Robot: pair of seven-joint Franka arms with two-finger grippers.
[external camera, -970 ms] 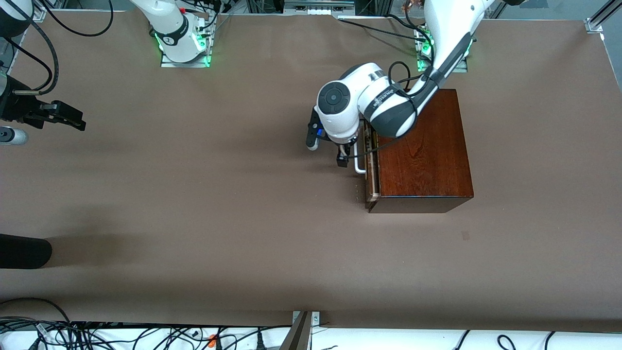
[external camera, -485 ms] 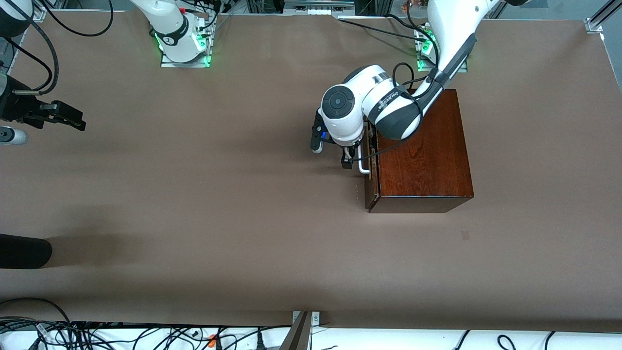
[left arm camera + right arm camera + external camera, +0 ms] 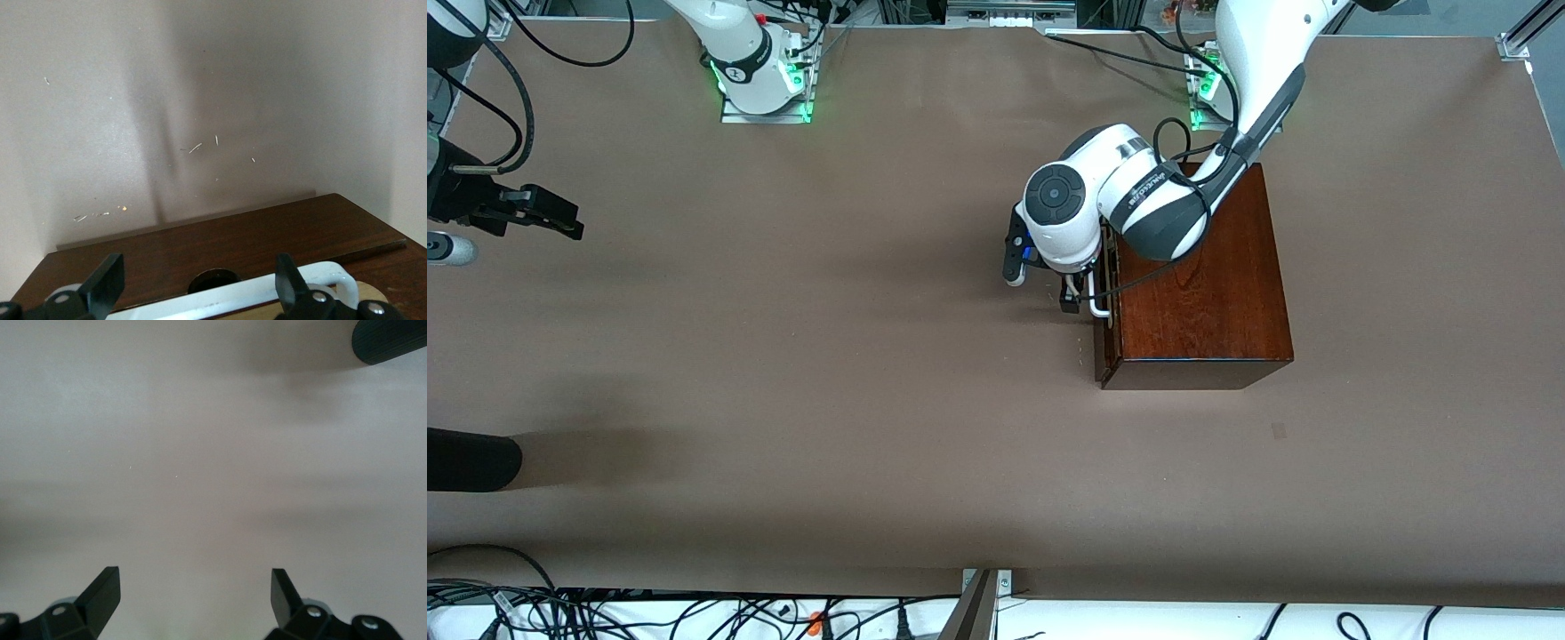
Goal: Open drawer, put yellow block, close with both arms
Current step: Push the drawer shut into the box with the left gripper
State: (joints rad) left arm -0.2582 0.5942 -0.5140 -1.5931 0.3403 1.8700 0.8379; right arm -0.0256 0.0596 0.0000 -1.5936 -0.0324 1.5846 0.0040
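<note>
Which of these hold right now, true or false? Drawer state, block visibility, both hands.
1. The drawer is pulled wide open. False: it sits shut or nearly shut in the wooden box.
2. The left hand is at the white handle, fingers open. True.
3. The yellow block lies on the table in front of the drawer. False: no yellow block shows in any view.
4. The right hand is open over bare table. True.

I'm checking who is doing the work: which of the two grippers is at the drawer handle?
The left gripper: its open fingers straddle the white handle on the drawer. The right gripper waits open over bare table.
</note>
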